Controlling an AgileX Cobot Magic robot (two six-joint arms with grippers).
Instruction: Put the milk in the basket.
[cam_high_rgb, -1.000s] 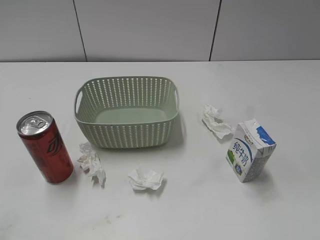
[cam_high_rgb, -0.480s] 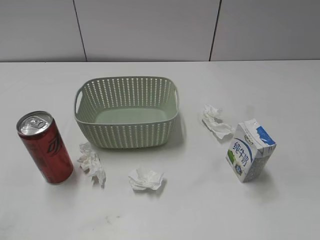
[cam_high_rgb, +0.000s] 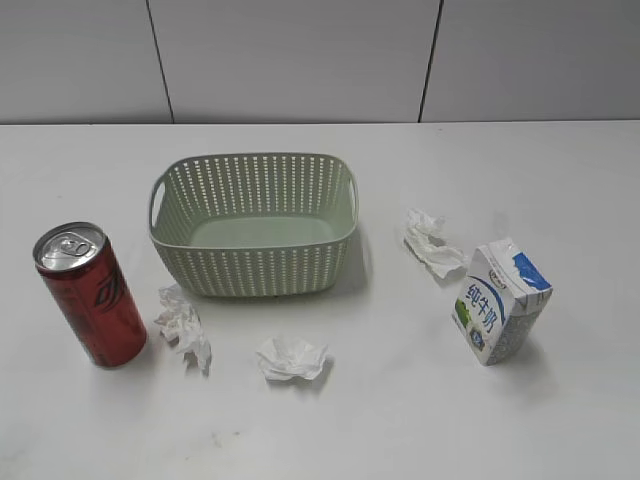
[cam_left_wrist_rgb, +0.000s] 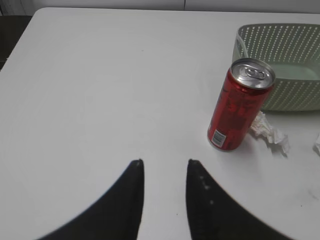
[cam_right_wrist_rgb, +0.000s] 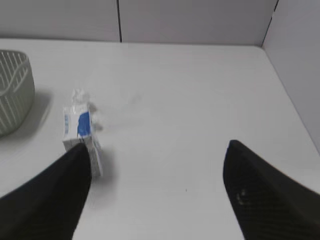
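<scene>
The milk (cam_high_rgb: 500, 302), a small white carton with a blue top and blue characters, stands upright on the white table at the right; it also shows in the right wrist view (cam_right_wrist_rgb: 80, 132), just beyond the left fingertip. The pale green basket (cam_high_rgb: 254, 262) sits at centre, empty; its corner shows in the left wrist view (cam_left_wrist_rgb: 285, 92) and its edge in the right wrist view (cam_right_wrist_rgb: 15, 95). My right gripper (cam_right_wrist_rgb: 157, 147) is open wide and empty, to the right of the milk. My left gripper (cam_left_wrist_rgb: 165, 162) is open and empty over bare table. Neither gripper shows in the exterior view.
A red soda can (cam_high_rgb: 90, 295) stands left of the basket and also shows in the left wrist view (cam_left_wrist_rgb: 240, 105). Three crumpled tissues lie near the basket: one by the can (cam_high_rgb: 183, 325), one in front (cam_high_rgb: 290, 358), one to the right (cam_high_rgb: 430, 243). A grey wall runs behind.
</scene>
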